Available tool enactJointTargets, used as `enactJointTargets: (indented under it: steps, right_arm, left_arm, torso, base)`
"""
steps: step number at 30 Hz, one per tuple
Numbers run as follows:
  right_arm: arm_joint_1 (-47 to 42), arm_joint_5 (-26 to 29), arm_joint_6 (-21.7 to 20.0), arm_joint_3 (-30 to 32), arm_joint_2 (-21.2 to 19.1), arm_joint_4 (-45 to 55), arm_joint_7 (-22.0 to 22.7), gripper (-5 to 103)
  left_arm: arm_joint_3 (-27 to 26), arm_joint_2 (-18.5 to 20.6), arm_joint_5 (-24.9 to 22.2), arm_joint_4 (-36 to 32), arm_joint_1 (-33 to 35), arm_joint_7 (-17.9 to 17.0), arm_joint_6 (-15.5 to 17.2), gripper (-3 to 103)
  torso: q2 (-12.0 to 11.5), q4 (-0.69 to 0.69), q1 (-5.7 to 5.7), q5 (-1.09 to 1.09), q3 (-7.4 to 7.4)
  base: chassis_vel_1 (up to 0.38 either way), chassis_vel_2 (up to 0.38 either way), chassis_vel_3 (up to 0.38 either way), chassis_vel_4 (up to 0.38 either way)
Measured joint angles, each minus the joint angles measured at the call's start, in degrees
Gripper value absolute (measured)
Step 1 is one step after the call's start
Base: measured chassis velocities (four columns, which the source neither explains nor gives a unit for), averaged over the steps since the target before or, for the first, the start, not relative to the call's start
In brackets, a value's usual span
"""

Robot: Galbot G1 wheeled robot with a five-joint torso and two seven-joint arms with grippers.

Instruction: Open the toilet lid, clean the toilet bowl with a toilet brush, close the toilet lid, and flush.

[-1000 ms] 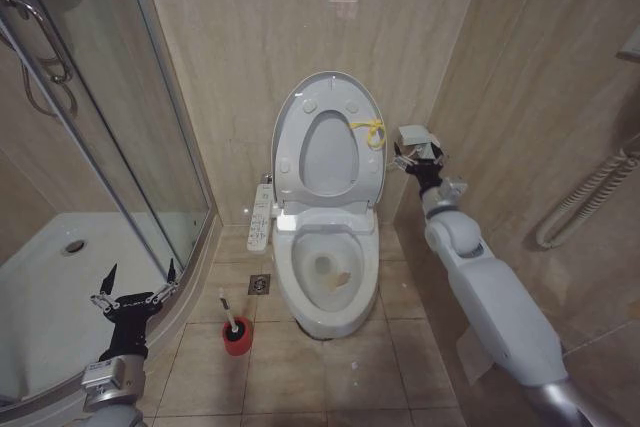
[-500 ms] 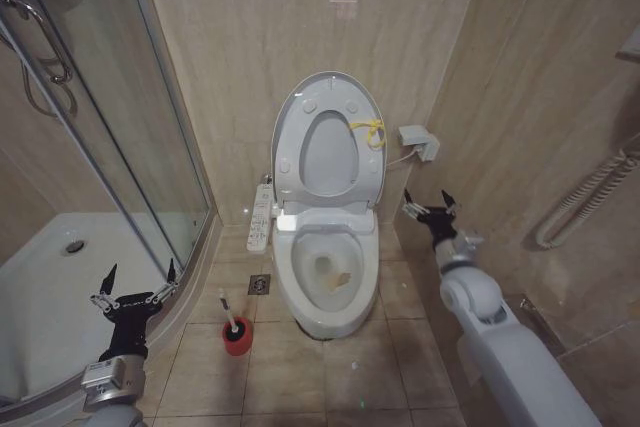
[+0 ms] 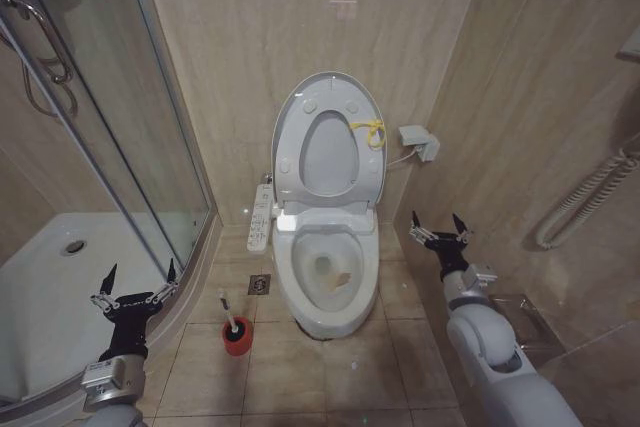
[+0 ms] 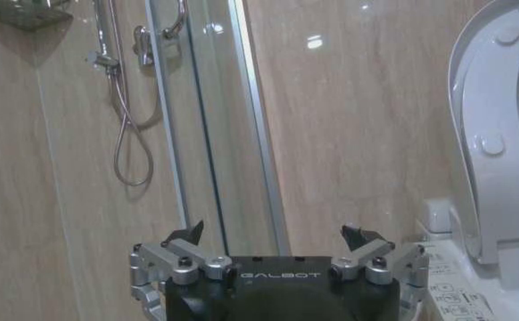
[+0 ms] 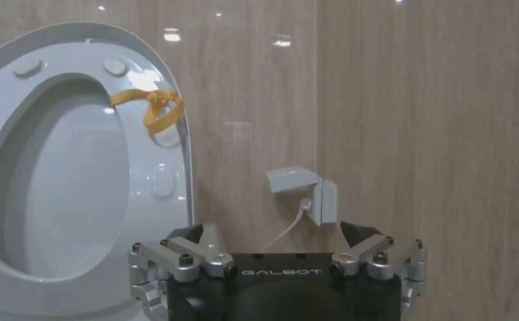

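**Inspector:** Since the toilet lid stands upright against the back wall, with the seat raised along with it, I judge the opening step complete. A yellow tie hangs at the lid's edge.

**Clerk:** And the bowl?

**Inspector:** The toilet bowl is exposed, its bottom showing a yellowish stain. Cleaning appears not yet begun. A button panel sits on the bowl's side toward the shower.

**Clerk:** The brush?

**Inspector:** The toilet brush rests in its red holder on the floor tiles, just beside the bowl, handle leaning upward. Nothing grips it.

**Clerk:** Grippers?

**Inspector:** The left gripper hovers low near the shower door, fingers spread, holding nothing, close to the brush but apart from it. The right gripper hangs beside the bowl near the right wall, below a wall socket, fingers likewise spread and empty.

**Clerk:** Outstanding?

**Inspector:** By my assessment: brush pickup, scrubbing, lid closing, flushing.
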Motion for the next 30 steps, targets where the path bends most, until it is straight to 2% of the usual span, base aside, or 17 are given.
enactJointTargets:
  steps: [9,17,30]
  right_arm:
    - [-5.8,-2.2,2.5,3.0,2.1,2.0,0.0,100]
    - [-10.7,-3.6,2.5,4.5,4.1,6.0,-0.5,100]
    - [-13.7,-6.3,2.9,4.2,8.0,8.0,-1.1,100]
  left_arm:
    - [0.0,0.0,0.0,0.0,0.0,0.0,0.0,100]
    - [0.0,0.0,0.0,0.0,0.0,0.0,0.0,100]
    - [0.0,0.0,0.0,0.0,0.0,0.0,0.0,100]
  torso:
    - [0.0,0.0,0.01,0.0,0.0]
    - [0.0,0.0,0.0,0.0,0.0]
    - [0.0,0.0,0.0,0.0,0.0]
  base:
    - [0.0,0.0,0.0,0.0]
    - [0.0,0.0,0.0,0.0]
    - [0.0,0.0,0.0,0.0]
